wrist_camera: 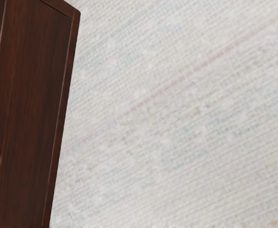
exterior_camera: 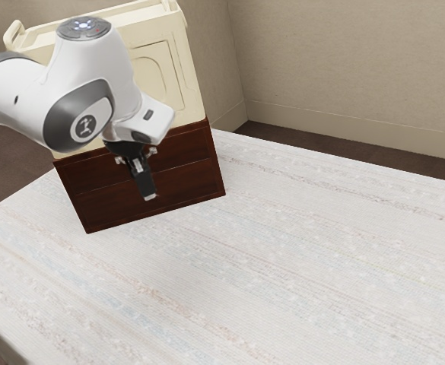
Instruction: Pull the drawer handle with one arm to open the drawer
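Fingers [exterior_camera: 150, 195] tip-down by the brown drawer unit [exterior_camera: 188, 176] on the pale tabletop [exterior_camera: 283, 266], spread or pressed together, cannot tell.

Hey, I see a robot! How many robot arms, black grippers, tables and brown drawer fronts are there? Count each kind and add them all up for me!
Robot arm: 1
Black gripper: 1
Table: 1
Brown drawer fronts: 2
Total: 5
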